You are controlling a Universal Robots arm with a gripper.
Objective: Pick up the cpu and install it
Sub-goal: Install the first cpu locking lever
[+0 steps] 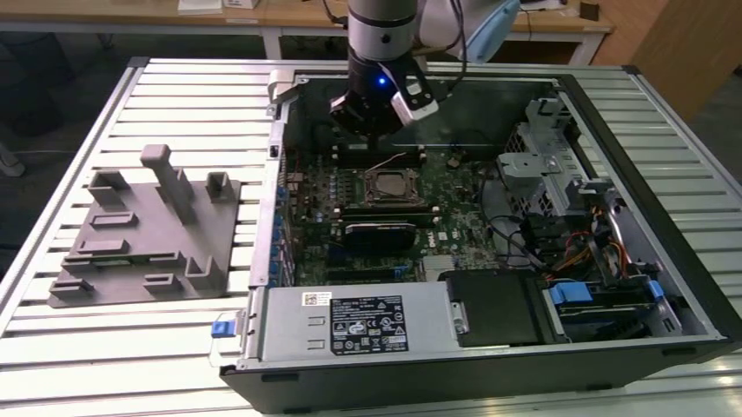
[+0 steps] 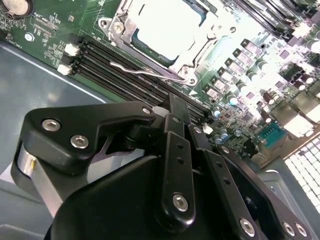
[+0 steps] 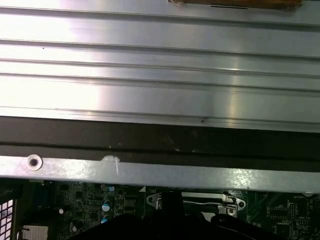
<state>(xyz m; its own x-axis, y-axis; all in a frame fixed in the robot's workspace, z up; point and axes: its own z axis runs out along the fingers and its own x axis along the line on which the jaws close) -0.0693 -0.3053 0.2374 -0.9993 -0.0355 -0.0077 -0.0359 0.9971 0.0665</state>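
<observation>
Slatted metal table (image 1: pixel 174 347) carries an open computer case (image 1: pixel 487 365), and behind it stand pale wooden desks (image 1: pixel 290 17). On the exterior view's left, close beside the case, lies a grey moulded tray (image 1: pixel 145 234) with upright posts.

From above, the arm (image 1: pixel 383 35) reaches down into the far part of the case. Its gripper (image 1: pixel 368 132) hangs over the green motherboard (image 1: pixel 453 234), just behind the socket frame (image 1: pixel 388 185) as the exterior view shows it, and does not touch the frame. In the second wrist view the black linkages of the gripper (image 2: pixel 170 107) fill the foreground and the fingers (image 2: pixel 176 112) seem to lie close together, with nothing visible between them, though the tips are partly hidden.

The cpu (image 2: pixel 167 22) sits inside the socket frame on the motherboard. Its silvery top looks very bright and flat in the second wrist view, and the metal frame borders it on all sides. A thin wire lever (image 2: pixel 142 71) runs along the near side of the frame, between it and the black memory slots (image 2: pixel 125 75).

The first wrist view shows the table's metal slats (image 3: pixel 160 65), the case's edge (image 3: pixel 160 172) and a strip of the motherboard.
</observation>
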